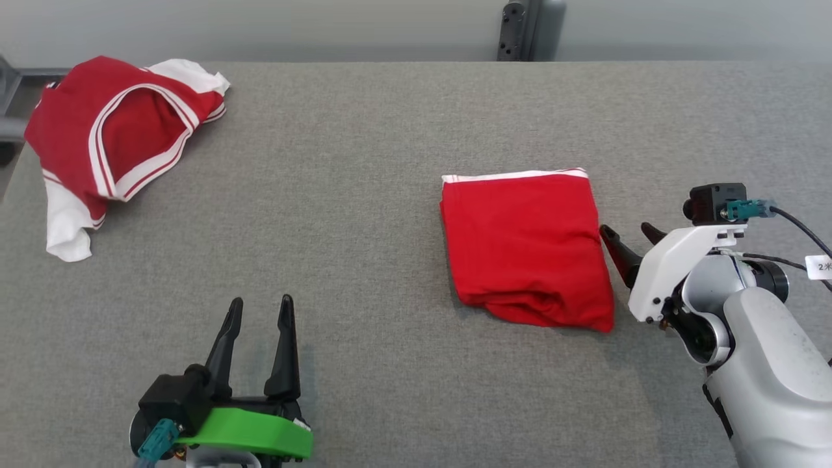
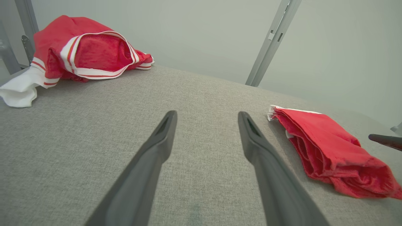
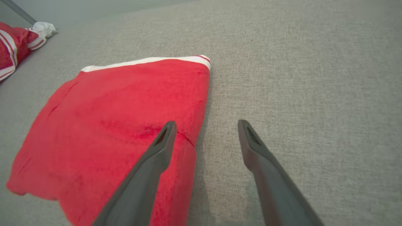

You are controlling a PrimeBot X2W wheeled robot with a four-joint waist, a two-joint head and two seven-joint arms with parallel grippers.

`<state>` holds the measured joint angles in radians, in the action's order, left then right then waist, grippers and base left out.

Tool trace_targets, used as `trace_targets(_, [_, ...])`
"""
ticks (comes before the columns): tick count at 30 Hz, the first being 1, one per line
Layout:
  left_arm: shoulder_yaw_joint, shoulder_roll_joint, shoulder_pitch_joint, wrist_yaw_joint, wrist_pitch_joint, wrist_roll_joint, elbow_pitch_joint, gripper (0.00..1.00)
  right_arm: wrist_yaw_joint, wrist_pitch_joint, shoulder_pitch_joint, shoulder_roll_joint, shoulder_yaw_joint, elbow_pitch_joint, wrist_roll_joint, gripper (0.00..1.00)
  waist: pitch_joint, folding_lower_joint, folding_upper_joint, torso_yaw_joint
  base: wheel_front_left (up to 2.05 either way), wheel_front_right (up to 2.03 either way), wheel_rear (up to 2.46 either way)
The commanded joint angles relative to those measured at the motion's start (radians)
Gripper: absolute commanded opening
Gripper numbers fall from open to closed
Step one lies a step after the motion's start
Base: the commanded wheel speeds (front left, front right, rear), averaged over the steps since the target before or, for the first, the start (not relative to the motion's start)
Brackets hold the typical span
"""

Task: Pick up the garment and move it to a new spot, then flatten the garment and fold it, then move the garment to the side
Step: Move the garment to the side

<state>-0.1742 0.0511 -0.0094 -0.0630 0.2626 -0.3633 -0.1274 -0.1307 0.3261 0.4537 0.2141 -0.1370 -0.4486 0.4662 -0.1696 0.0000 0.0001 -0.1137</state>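
We count two garments. The folded red garment (image 1: 526,250) lies flat, right of centre on the grey table (image 1: 364,195). Our right gripper (image 1: 625,227) sits just beside its right edge, fingers apart and empty. Our left gripper (image 1: 261,301), likewise spread and empty, is well apart at the near left. A crumpled red-and-white garment (image 1: 117,136) occupies the far left corner.
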Motion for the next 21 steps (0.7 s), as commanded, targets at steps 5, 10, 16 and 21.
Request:
trace_targets(5, [-0.015, 0.0, -0.026, 0.011, 0.002, -0.026, 0.008, 1.0, 0.0, 0.015, 0.038, 0.024, -0.044, -0.078, 0.043, 1.0, -0.067, 0.0, -0.0001, -0.072, 0.0, 0.0, 0.0])
trace_targets(10, [-0.02, 0.0, -0.028, 0.021, 0.002, -0.034, 0.012, 1.0, 0.0, 0.004, 0.057, 0.028, -0.087, -0.126, 0.075, 0.38, -0.072, 0.0, -0.0001, -0.073, 0.0, 0.0, 0.0])
trace_targets(16, [-0.005, 0.0, -0.034, 0.021, 0.002, -0.005, 0.031, 1.0, 0.0, -0.055, 0.114, 0.058, -0.155, -0.125, 0.096, 0.0, -0.093, 0.0, -0.0001, -0.01, 0.0, 0.0, 0.0])
trace_targets(21, [0.011, 0.0, -0.048, 0.008, 0.002, 0.032, 0.043, 1.0, 0.0, -0.108, 0.152, 0.077, -0.176, -0.122, 0.102, 0.0, -0.125, 0.0, -0.0001, 0.093, 0.0, 0.0, 0.0])
